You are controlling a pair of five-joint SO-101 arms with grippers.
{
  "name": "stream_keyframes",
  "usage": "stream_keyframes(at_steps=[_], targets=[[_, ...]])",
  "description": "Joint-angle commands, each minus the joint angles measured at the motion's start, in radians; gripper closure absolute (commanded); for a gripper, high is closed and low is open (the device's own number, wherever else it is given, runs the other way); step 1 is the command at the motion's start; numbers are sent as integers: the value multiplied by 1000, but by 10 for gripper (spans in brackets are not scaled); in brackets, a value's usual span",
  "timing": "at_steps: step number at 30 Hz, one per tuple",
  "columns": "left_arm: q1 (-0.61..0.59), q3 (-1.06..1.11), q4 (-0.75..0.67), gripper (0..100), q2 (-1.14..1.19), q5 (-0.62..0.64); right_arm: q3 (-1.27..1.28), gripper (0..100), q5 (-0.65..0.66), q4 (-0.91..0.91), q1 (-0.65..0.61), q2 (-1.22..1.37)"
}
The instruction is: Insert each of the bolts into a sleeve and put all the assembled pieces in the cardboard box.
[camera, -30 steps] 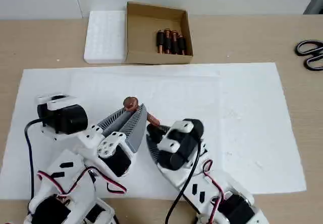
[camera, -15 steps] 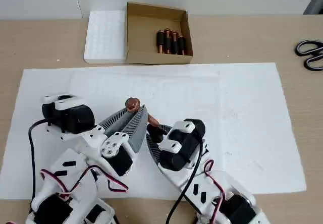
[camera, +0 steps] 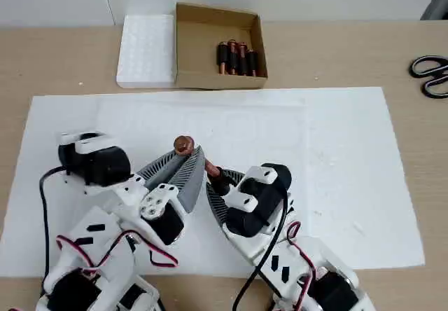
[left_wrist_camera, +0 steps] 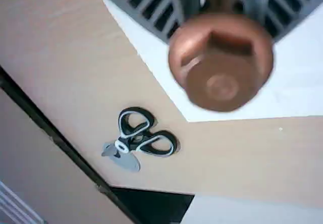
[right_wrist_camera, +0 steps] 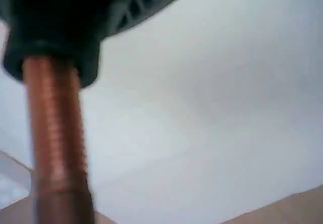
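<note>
Wooden table (camera: 350, 52), from above: the left gripper (camera: 187, 154) clamps a copper bolt (camera: 183, 144); the right gripper (camera: 215, 183), pinching the black sleeve (camera: 218, 178), has shifted slightly right. Left wrist: bolt gripped, head outward. Right wrist: shaft enters sleeve, seemingly not fully seated.

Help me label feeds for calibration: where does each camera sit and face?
High view: fixed above the table, looking down on left gripper, right gripper, brown cardboard box.
Left wrist view: past left gripper at copper hex-head bolt; black-handled scissors beyond, shared with high view.
Right wrist view: past right gripper at black sleeve on the bolt.
</note>
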Motion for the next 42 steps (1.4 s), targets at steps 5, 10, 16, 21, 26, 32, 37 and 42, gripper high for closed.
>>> stream_keyframes(at_steps=[5, 10, 16, 21, 26, 32, 37, 42], targets=[[2, -2, -29, 994, -2, -9, -64, 995, 3, -2, 7, -10], [6, 42, -29, 994, -2, -9, -64, 995, 37, -7, 2, -10], [63, 114, -32, 994, -2, -9, -64, 995, 58, -41, 2, -10], [72, 173, -29, 994, -3, -8, -64, 995, 58, -41, 2, -10], [115, 246, -29, 994, -8, -8, -64, 995, 58, -42, 2, -10], [155, 283, -32, 994, -8, -8, -64, 995, 58, -42, 2, -10], [155, 283, -34, 992, -9, -9, -64, 995, 58, -42, 2, -10], [153, 283, -34, 895, -9, -9, -63, 995, 58, -42, 2, -10]])
